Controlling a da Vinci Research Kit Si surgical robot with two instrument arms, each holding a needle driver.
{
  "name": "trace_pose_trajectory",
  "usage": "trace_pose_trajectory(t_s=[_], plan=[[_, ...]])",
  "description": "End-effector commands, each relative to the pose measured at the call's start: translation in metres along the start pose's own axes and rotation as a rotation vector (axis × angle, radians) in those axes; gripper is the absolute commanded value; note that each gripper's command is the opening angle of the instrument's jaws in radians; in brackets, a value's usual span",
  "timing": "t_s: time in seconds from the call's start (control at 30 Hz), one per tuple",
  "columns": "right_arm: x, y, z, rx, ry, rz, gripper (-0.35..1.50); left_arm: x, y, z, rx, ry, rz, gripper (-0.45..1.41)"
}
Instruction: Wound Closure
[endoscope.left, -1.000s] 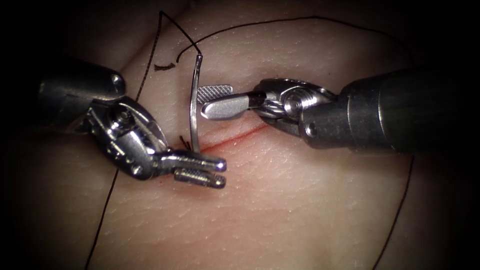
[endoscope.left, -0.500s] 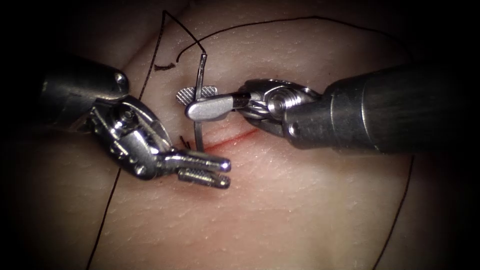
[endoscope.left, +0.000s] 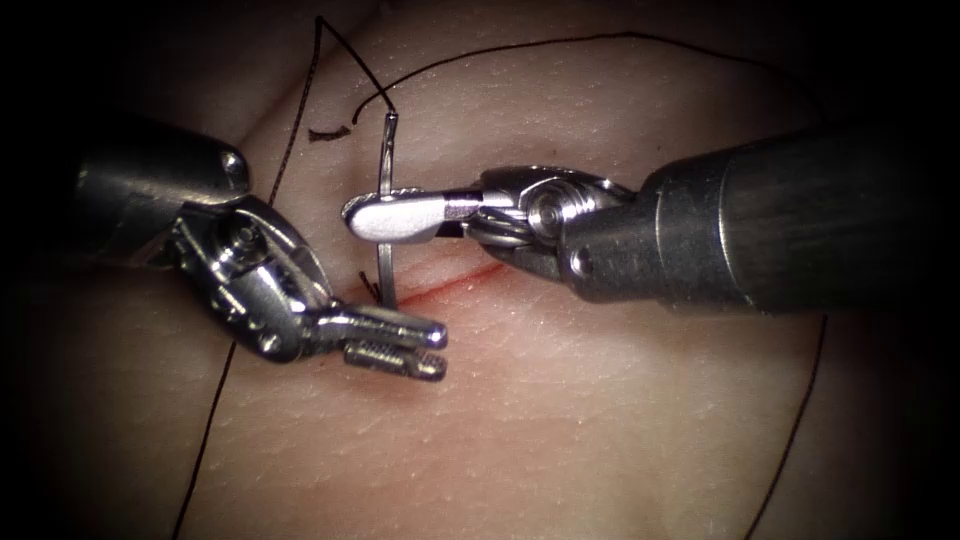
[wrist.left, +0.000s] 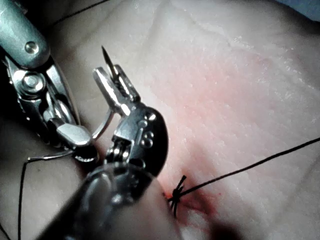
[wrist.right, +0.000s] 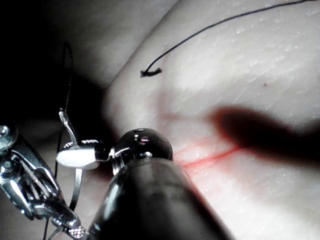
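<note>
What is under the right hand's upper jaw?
The needle, clamped along its upper curve; its lower end runs into the left hand's jaws, the tip poking out past them. The lower jaw is covered. The left hand holds the needle near its tip.

The right arm's tool (endoscope.left: 375, 218) comes in from the right with its shaft nearly level, wrist straight, and both jaws stretched out flat toward the left. The jaws are clamped together on the needle (endoscope.left: 385, 215), gripping it about a third of the way down from its thread end. The left arm's tool (endoscope.left: 420, 348) reaches in from the left, its wrist bent so the jaws point right and slightly down. Those jaws sit a little apart with the needle's tip end between them, just below the right tool's tip.
</note>
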Motion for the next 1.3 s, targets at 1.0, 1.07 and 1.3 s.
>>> trace_pose_trajectory(t_s=[1.0,1.07,1.3], plan=[[0.0030,0.0021,-0.0040,0.016,-0.147,-0.825,-0.35,0.0021,0.0025,-0.0001,0.247,-0.444,-0.619,-0.45],[0.0032,0.0024,-0.0040,0.016,-0.165,-0.866,-0.35,0.0019,0.0030,0.0002,0.259,-0.467,-0.615,-0.45],[0.0036,0.0042,-0.0030,0.014,-0.236,-1.054,-0.35,0.0004,0.0054,0.0022,0.363,-0.694,-0.612,-0.45]])
